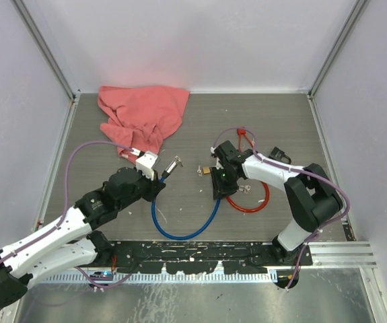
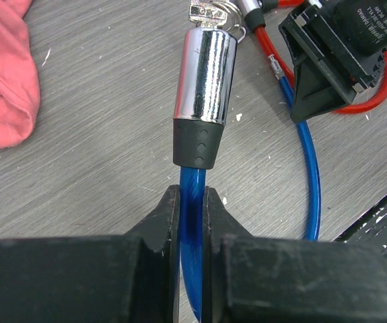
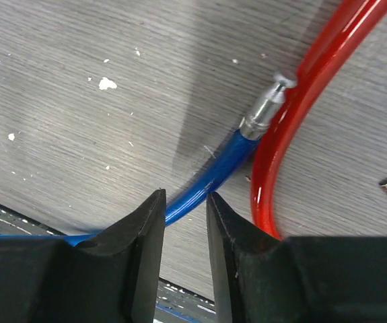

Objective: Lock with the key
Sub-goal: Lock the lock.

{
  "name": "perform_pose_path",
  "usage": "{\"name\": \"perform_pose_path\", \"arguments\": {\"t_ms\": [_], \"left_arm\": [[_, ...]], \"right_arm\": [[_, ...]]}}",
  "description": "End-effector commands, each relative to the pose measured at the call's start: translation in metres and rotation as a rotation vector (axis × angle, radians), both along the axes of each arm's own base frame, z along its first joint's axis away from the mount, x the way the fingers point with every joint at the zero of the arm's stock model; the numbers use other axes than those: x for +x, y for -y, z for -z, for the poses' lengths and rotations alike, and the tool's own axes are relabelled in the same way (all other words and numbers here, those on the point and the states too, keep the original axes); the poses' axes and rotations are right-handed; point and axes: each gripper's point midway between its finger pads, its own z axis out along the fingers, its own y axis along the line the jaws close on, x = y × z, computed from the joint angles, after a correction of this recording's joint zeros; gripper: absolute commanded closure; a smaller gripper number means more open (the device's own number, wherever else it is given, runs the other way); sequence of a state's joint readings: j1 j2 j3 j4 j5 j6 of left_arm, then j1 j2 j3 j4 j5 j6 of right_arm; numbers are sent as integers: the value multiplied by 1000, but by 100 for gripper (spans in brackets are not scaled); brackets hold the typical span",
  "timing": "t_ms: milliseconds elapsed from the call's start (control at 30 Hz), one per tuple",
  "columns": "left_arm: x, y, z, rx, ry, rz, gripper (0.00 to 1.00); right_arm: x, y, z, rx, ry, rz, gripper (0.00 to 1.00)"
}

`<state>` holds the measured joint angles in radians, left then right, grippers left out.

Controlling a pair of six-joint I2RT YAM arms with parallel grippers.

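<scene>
Cable lock: I see a blue cable [image 1: 180,234] looped on the table [image 1: 280,128]. Its two ends lie apart, so it is not closed yet.
Done so far: each arm is at one end of the cable. As I judge it, nothing more is done.
Left to do: bring the pin into the barrel, then turn the key.
Left gripper [image 2: 192,195]: clamped on the cable just below the barrel [image 2: 205,77], which points away from the jaws.
Key [image 2: 210,12]: at the barrel's far end, on a ring. I cannot tell whether it sits in the keyhole.
Right gripper [image 3: 185,198]: jaws on either side of the cable, close against it. I cannot tell whether they are gripping or only straddling it.
Pin [image 3: 266,108]: just ahead of the right jaws, low over the table, touching a red cable [image 3: 294,121] and well apart from the barrel.
</scene>
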<state>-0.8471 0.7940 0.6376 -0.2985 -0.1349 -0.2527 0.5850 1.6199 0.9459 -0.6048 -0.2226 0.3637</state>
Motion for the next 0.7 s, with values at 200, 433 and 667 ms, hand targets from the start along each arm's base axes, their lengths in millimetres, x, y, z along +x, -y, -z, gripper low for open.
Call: {"name": "perform_pose_path", "arguments": {"t_ms": [200, 433, 667], "left_arm": [[1, 14, -25, -161, 30, -9, 100], [-1, 15, -27, -215, 24, -16, 100], [-3, 16, -32, -250, 27, -17, 100]], "right_arm": [[8, 14, 5, -92, 73, 39, 62], [-2, 10, 16, -103, 45, 26, 64], [-16, -5, 30, -166, 74, -132, 66]]}}
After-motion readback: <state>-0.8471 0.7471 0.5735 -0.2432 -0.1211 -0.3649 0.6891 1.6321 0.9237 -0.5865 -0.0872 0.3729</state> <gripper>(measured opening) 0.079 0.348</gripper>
